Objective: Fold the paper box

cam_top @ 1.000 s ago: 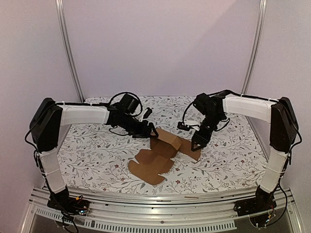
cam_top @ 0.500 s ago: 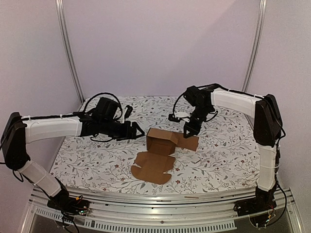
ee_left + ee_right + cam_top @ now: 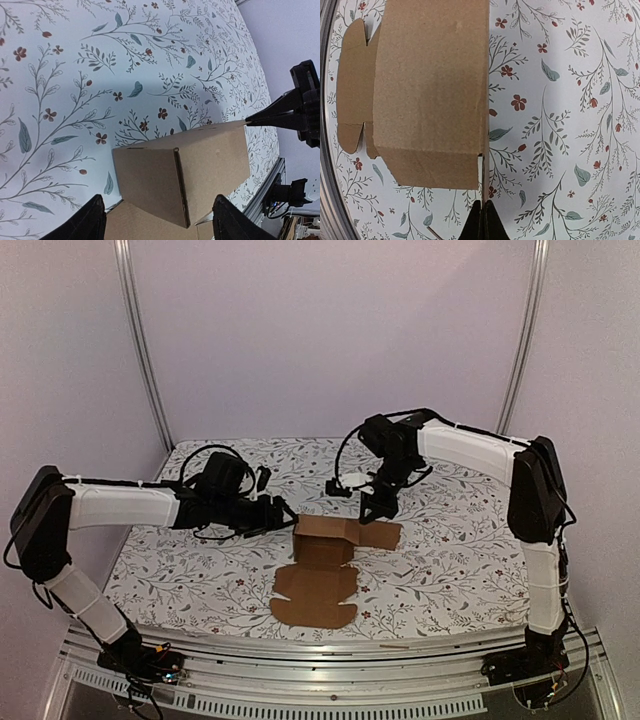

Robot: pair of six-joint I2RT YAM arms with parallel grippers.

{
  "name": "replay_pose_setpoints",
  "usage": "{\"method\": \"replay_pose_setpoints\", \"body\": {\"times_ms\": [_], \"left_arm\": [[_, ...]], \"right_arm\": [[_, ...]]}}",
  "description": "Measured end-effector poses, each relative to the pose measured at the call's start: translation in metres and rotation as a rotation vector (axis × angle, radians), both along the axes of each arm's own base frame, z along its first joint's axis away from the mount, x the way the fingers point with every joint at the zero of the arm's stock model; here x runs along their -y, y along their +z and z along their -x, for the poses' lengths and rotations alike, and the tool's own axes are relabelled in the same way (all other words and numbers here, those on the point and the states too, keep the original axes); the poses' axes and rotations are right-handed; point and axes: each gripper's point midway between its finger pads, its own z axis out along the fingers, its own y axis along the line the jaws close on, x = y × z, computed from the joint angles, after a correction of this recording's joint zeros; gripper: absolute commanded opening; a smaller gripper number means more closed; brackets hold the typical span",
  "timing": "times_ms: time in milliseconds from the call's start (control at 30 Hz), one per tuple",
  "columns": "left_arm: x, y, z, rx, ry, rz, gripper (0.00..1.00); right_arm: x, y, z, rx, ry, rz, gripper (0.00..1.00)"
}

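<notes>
The paper box (image 3: 323, 540) is brown cardboard, partly folded: upright walls stand in the middle of the table and a flat flapped panel (image 3: 315, 595) lies in front of them. My right gripper (image 3: 372, 508) is shut on a thin upright flap edge (image 3: 484, 185) at the box's right side, and the box fills the upper left of the right wrist view (image 3: 432, 90). My left gripper (image 3: 285, 512) is open just left of the box. Its fingers (image 3: 85, 225) stand on either side of the box's corner (image 3: 182, 175) without touching it. The right gripper also shows in the left wrist view (image 3: 300, 110).
The table wears a white cloth with a floral print (image 3: 200, 560). Metal rails (image 3: 300, 660) run along the near edge. Two upright poles (image 3: 140, 350) and pale walls stand behind and to the sides.
My right gripper has drawn its flap back and to the left, and the box has turned square and shifted to the left. My left gripper backed off a little to the left.
</notes>
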Motion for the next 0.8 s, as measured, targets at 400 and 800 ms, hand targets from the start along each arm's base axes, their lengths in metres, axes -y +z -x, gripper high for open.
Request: {"method": "replay_pose_setpoints", "body": {"times_ms": [400,800], "left_arm": [[-0.017,0.020,0.021,0.022,0.030,0.047,0.74],[-0.005,-0.021,0.016,-0.069,0.041,0.046,0.67]], "right_arm": [[-0.020,0.004,0.008,-0.003,0.116,-0.033,0.08],[-0.023,0.007,0.020,-0.049,0.101,-0.044,0.35]]}}
